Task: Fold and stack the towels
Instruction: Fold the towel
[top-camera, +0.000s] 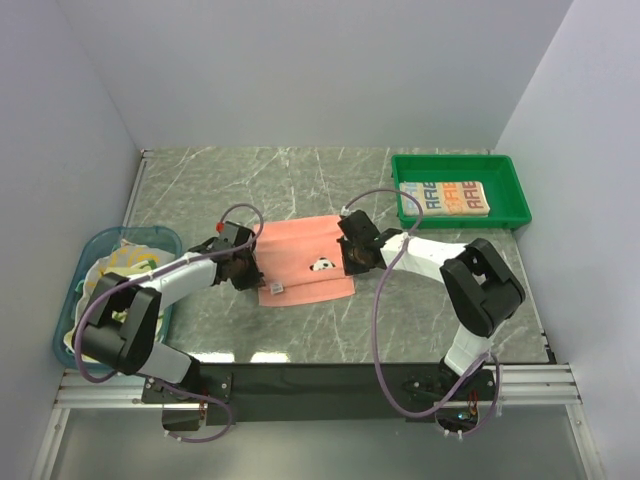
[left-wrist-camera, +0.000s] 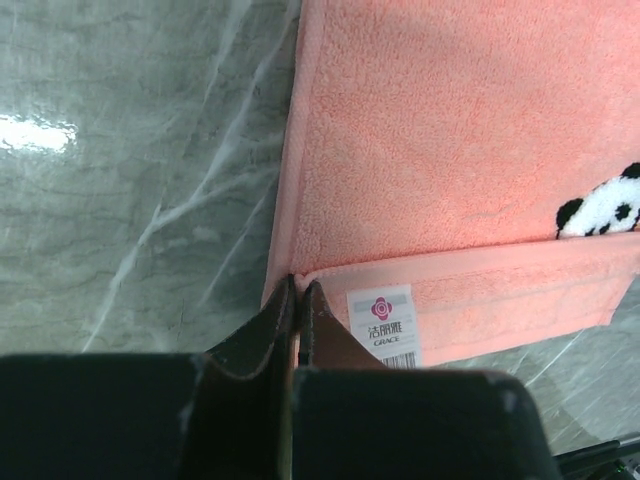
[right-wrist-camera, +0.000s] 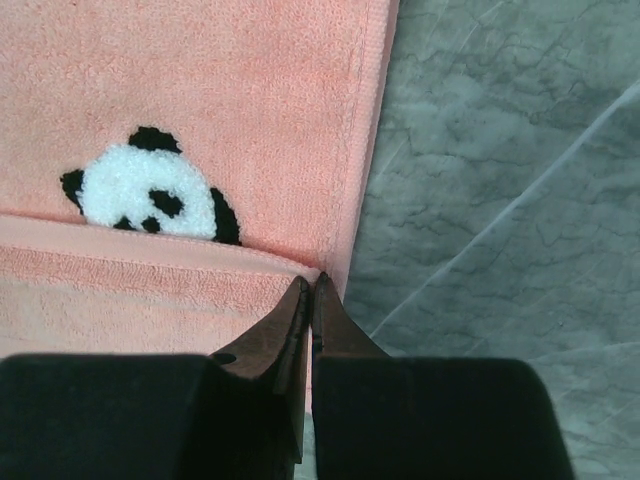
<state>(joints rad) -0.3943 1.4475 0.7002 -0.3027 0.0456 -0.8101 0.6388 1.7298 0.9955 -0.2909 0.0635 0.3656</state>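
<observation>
A salmon-pink towel (top-camera: 305, 245) with a panda emblem (top-camera: 320, 265) lies flat mid-table, its near edge turned over onto itself as a narrow flap. My left gripper (top-camera: 243, 268) is shut on the flap's left corner (left-wrist-camera: 298, 285), beside a white label (left-wrist-camera: 381, 325). The right gripper (top-camera: 352, 262) is shut on the flap's right corner (right-wrist-camera: 308, 283), just below the panda (right-wrist-camera: 150, 195). A folded cream towel (top-camera: 445, 197) with coloured letters rests in the green tray (top-camera: 455, 160). Rumpled pale yellow and green towels (top-camera: 125, 262) fill the blue basket (top-camera: 165, 238).
The green tray stands at the back right, the blue basket at the left edge of the marbled table (top-camera: 200, 190). White walls close in the table on three sides. Purple cables loop off both arms.
</observation>
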